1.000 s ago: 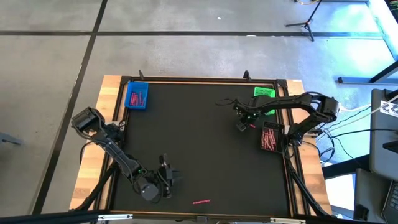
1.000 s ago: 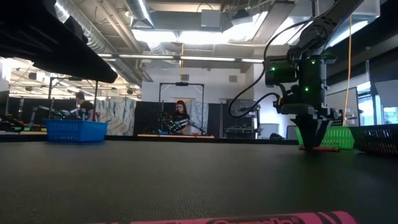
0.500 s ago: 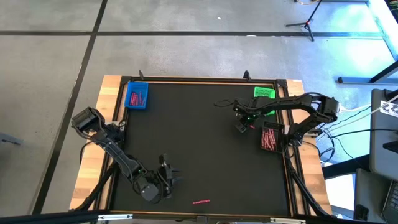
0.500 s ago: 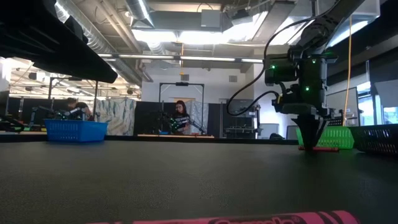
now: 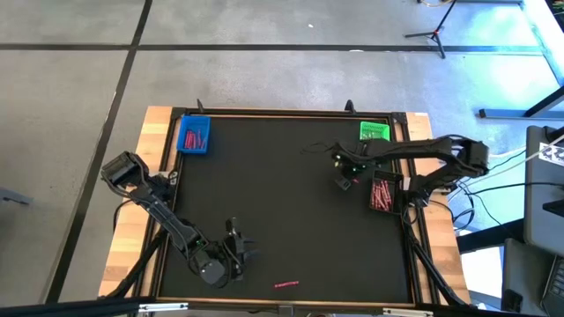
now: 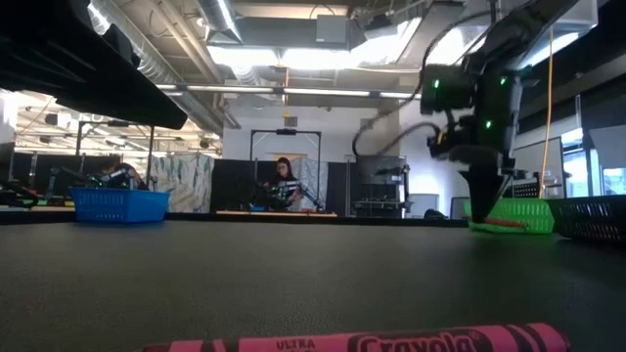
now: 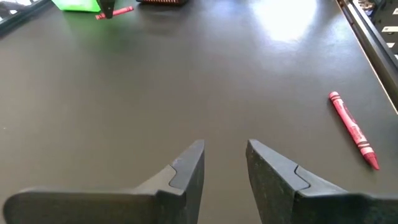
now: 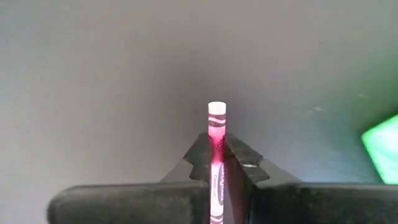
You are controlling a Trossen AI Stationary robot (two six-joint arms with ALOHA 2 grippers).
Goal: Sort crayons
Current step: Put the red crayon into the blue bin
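My right gripper (image 5: 352, 171) is shut on a pink-red crayon (image 8: 216, 134) just above the black table, near the green tray (image 5: 374, 131); the low view (image 6: 486, 213) shows it in front of that tray. My left gripper (image 7: 225, 149) is open and empty low over the near side of the table (image 5: 236, 250). A second pink-red crayon (image 5: 285, 284) lies flat on the table near the front edge, to the right of my left gripper (image 7: 352, 129). A dark tray (image 5: 383, 194) and a blue tray (image 5: 193, 135) each hold several crayons. My right gripper pinches the crayon's paper-wrapped shaft (image 8: 216, 142) between its two fingers, nearer one end than the other. The fingers point down from above and lie across the crayon. The crayon (image 6: 497, 224) hangs about level, lifted a little clear of the table.
The green tray (image 6: 518, 213) stands at the far right and the blue tray (image 6: 119, 205) at the far left. The dark tray sits along the right edge. A raised rim (image 5: 291, 114) runs around the table. People show in the room beyond.
My right gripper has risen a little with the pink-red crayon. The crayon lay on the table under the fingers and now hangs level just clear of it.
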